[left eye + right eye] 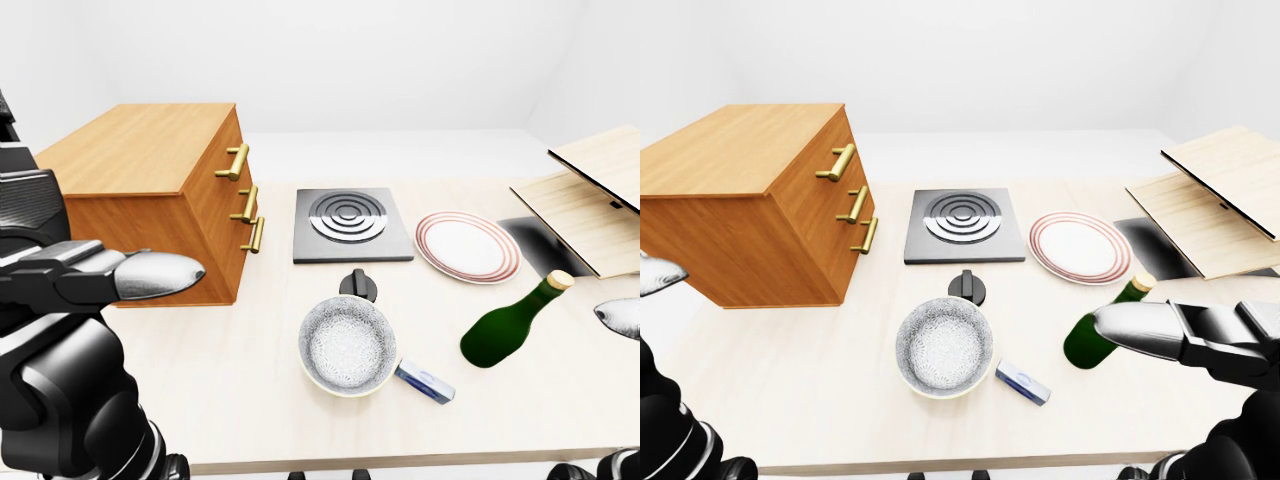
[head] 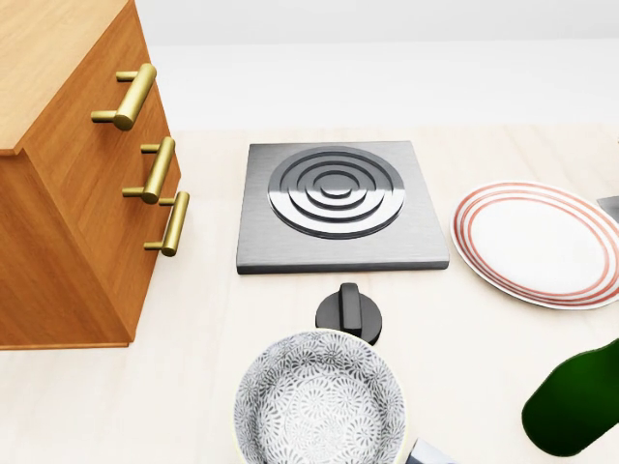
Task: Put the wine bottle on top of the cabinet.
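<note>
While the bowl [image 1: 347,345] sits empty, the wine bottle [image 1: 510,326] stands beside it

In the head view, the bottle [image 2: 573,406] is cut off at the lower right corner, neck and cork out of frame, and the bowl [image 2: 320,401] runs off the bottom edge. The cabinet [image 2: 58,174] is cropped at the left and top edges, and the plate [image 2: 538,243] is clipped at the right. In the right-eye view, the right hand [image 1: 1160,331] covers the bottle's upper right side; whether fingers touch the glass cannot be told. In the left-eye view, the left hand [image 1: 130,275] hides part of the cabinet's lower left face. The label on the small box [image 1: 424,381] is too small to read.
</note>
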